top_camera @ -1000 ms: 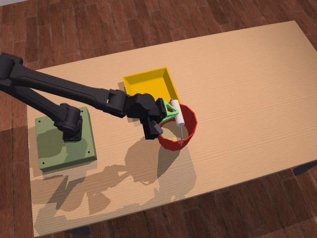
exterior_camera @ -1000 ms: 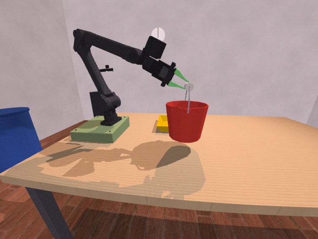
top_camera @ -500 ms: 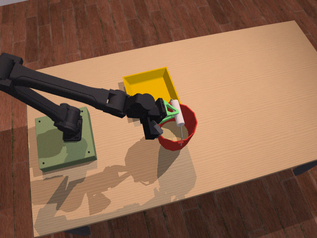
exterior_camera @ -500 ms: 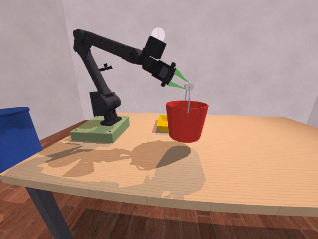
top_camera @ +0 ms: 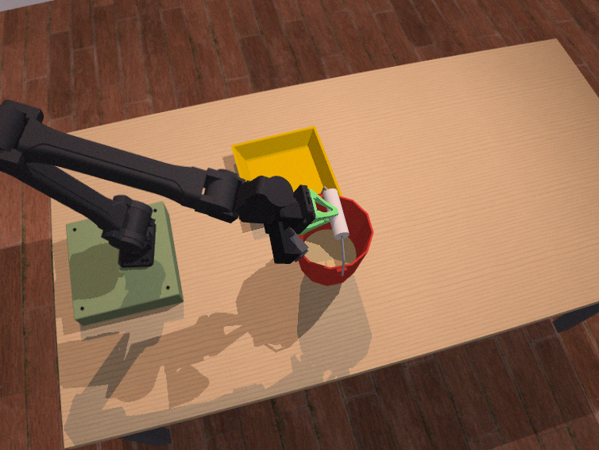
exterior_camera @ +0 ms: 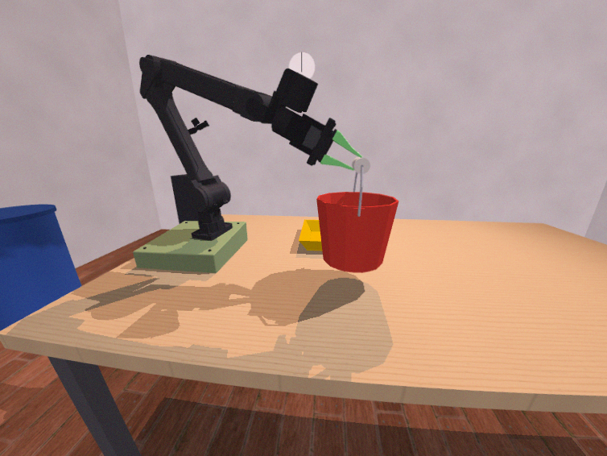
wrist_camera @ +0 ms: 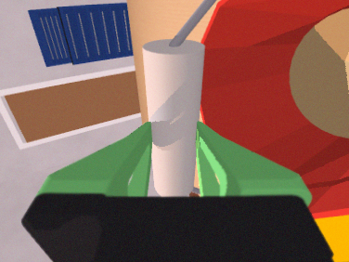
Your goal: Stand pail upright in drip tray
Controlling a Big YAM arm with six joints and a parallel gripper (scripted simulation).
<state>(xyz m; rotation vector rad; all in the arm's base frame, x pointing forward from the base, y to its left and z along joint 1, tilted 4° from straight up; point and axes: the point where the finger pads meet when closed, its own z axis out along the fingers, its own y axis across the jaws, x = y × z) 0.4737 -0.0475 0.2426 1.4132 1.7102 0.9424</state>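
The table fills the top view; the yellow drip tray sits at upper centre. The red pail hangs in the air just right of and below the tray — base off the table. The gripper is clamped on the pail's white handle grip, which lies crosswise between the green fingers.

The black arm reaches out from its spot near the left edge of the table toward the middle, bent high and sloping down. Its gripper has green fingers squeezed tight on the white handle, up in the air.
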